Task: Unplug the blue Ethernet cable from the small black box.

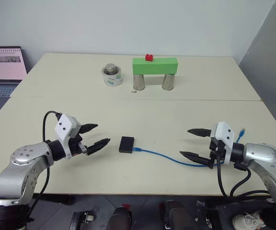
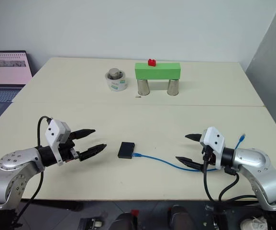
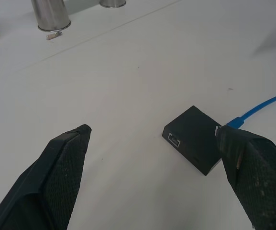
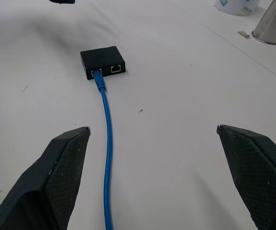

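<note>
Cable (image 4: 108,143) plugged in box (image 4: 103,61) | L grip (image 1: 95,135) wide, empty | R grip (image 1: 193,143) wide, empty

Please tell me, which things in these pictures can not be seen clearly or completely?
- Blue Ethernet cable: in the left eye view its middle stretch passes behind the right gripper.
- Small black box: in the left wrist view a left fingertip covers the corner where the cable enters.
- Laptop: cut by the frame edge; its screen text is too small.
- Label on the white cup: too small to read.

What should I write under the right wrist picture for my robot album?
Open right gripper facing the small black box, with the blue Ethernet cable still plugged in on the table.
</note>
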